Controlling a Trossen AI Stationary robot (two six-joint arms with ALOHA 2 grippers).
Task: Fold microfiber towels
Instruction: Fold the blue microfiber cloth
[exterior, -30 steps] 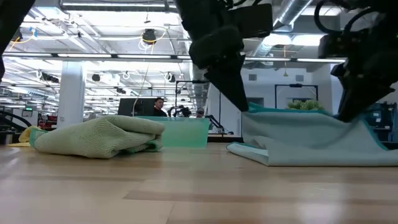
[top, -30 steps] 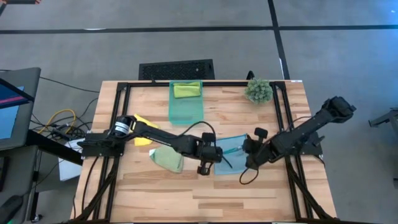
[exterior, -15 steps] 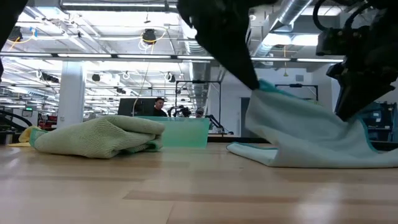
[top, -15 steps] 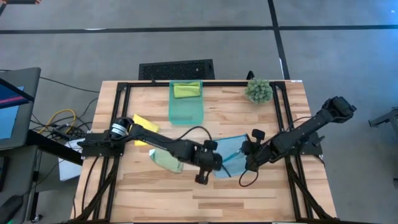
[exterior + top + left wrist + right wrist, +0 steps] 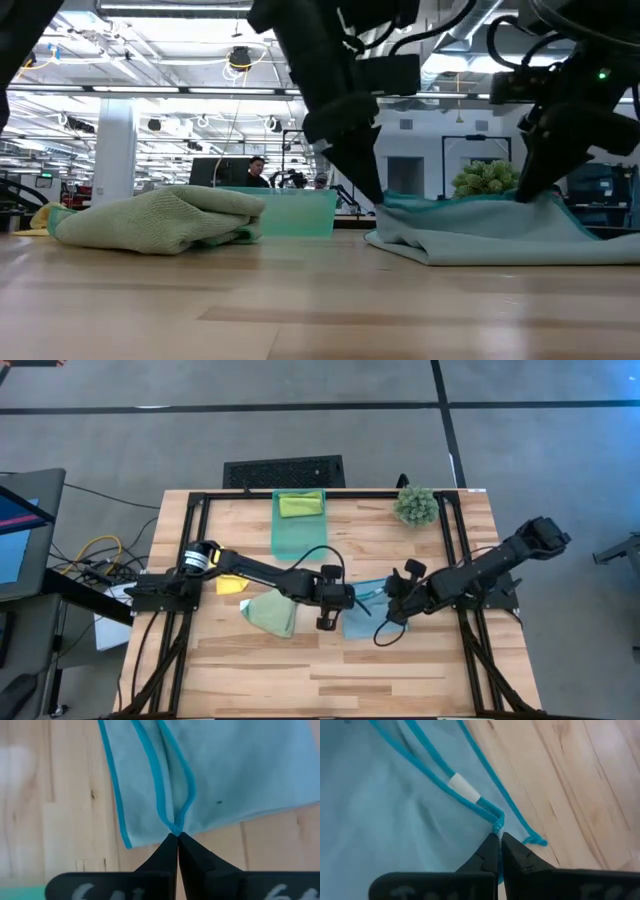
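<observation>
Both grippers (left [image 5: 177, 836], right [image 5: 497, 836]) pinch blue towel [image 5: 362, 618] hem.

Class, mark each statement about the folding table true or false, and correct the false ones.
1. Both tools pinch the light blue microfiber towel. True: left tool and right tool each grip its edge.
2. The translucent teal plastic bin holds a lime green towel. True.
3. The pale green towel lies inside the bin. False: it lies on the wooden table.
4. The small spiky green plant stands beside the yellow towel. False: they sit on opposite sides.
</observation>
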